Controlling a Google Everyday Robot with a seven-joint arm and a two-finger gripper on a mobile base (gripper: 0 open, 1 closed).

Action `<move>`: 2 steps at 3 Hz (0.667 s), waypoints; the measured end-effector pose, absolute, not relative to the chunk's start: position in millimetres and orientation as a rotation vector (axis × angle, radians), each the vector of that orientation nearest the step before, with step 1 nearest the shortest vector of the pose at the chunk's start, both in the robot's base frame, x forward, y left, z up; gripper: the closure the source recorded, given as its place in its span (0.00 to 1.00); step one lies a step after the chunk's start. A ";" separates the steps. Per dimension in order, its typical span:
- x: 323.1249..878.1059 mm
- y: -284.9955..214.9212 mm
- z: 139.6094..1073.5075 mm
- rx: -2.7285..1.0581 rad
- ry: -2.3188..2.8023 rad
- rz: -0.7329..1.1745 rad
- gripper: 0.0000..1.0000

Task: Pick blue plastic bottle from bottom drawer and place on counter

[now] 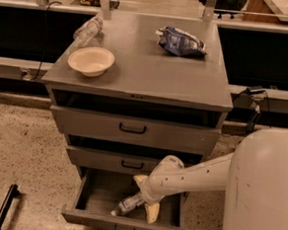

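Observation:
The blue plastic bottle (128, 205) lies on its side in the pulled-out bottom drawer (121, 225), cap end toward the front left. My gripper (146, 196) is down inside the drawer at the bottle's right end. Its two yellowish fingers (152, 214) stand apart, one behind and one in front of the bottle, so it is open around it. The bottle rests on the drawer floor. The grey counter (147, 72) is the cabinet's top, above all three drawers.
On the counter stand a cream bowl (91, 60), a plain clear bottle (88, 30) at the back left and a dark blue snack bag (181, 41) at the back right. The top drawer (133, 129) and middle drawer (111, 160) stick out slightly. My white arm (262, 189) fills the lower right.

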State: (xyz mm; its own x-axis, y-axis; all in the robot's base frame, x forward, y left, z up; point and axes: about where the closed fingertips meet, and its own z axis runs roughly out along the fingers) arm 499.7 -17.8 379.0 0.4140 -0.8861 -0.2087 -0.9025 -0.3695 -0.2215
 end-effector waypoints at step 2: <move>505.7 -10.7 360.8 -2.406 1.525 0.065 0.00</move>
State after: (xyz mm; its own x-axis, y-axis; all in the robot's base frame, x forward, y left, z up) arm 505.7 -10.7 360.8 0.4382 -0.8782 -0.1916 -0.8913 -0.3969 -0.2190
